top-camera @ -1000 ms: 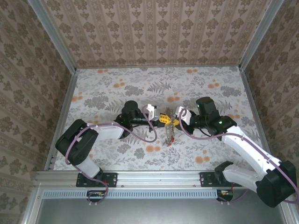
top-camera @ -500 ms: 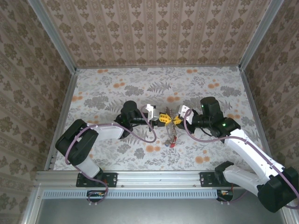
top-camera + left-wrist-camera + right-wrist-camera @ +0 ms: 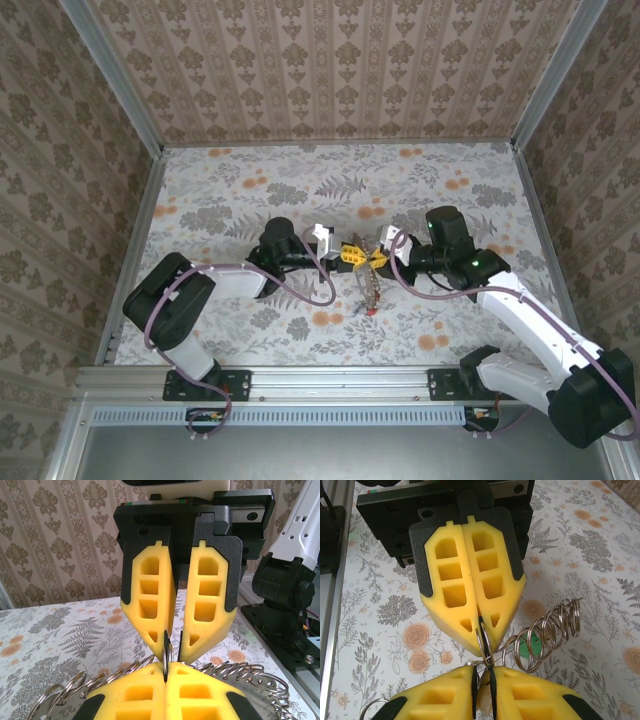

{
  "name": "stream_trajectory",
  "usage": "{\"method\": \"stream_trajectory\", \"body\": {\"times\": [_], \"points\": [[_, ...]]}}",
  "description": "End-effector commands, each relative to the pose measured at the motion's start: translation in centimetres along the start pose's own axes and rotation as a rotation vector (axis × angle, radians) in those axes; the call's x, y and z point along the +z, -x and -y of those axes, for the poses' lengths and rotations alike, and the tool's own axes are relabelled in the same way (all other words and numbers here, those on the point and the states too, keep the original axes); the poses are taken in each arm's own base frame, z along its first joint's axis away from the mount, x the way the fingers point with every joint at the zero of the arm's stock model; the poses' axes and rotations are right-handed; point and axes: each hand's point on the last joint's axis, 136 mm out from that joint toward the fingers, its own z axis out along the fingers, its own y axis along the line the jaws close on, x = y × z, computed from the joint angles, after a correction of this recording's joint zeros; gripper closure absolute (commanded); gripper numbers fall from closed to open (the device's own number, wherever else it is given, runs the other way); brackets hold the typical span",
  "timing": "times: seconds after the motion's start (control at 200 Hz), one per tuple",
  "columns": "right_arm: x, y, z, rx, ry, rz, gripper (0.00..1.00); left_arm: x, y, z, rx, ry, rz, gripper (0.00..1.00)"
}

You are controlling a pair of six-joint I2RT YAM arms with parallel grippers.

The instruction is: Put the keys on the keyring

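The keyring [image 3: 370,288] is a chain of small steel rings hanging between the two grippers, with a red key [image 3: 368,312] at its low end. My left gripper [image 3: 357,254] is shut on one small ring [image 3: 167,656], its own tips at the bottom of the left wrist view [image 3: 166,674]. My right gripper [image 3: 375,258] meets it tip to tip. Its pads [image 3: 491,680] stand a sliver apart, open around the same ring [image 3: 485,642]. A green key [image 3: 533,648] lies behind the coiled rings [image 3: 547,632].
Both arms reach in over the floral table [image 3: 230,190]. Patterned walls [image 3: 330,70] and metal rails [image 3: 120,250] enclose it. More of the ring chain fans out to either side of the left fingers [image 3: 252,672].
The right gripper swung a little to the right, then came back left against the left gripper. The hanging chain swayed and now hangs straighter. The left arm stayed put.
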Motion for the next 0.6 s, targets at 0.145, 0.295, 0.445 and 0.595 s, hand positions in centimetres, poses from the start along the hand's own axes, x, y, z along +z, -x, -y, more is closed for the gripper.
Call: {"method": "stream_trajectory", "body": {"times": [0.145, 0.295, 0.445, 0.595], "points": [[0.3, 1.7, -0.7, -0.079, 0.052, 0.073, 0.79, 0.8, 2.0, 1.2, 0.068, -0.063, 0.061, 1.0], [0.2, 1.9, -0.5, -0.095, 0.044, 0.089, 0.8, 0.9, 2.0, 1.6, 0.073, -0.079, 0.062, 1.0], [0.2, 2.2, -0.4, -0.108, 0.041, 0.108, 0.88, 1.0, 1.9, 2.0, 0.084, -0.099, 0.063, 1.0], [0.0, 2.3, -0.2, -0.127, 0.035, 0.113, 0.9, 1.1, 1.6, 2.2, 0.089, -0.106, 0.053, 1.0]]}}
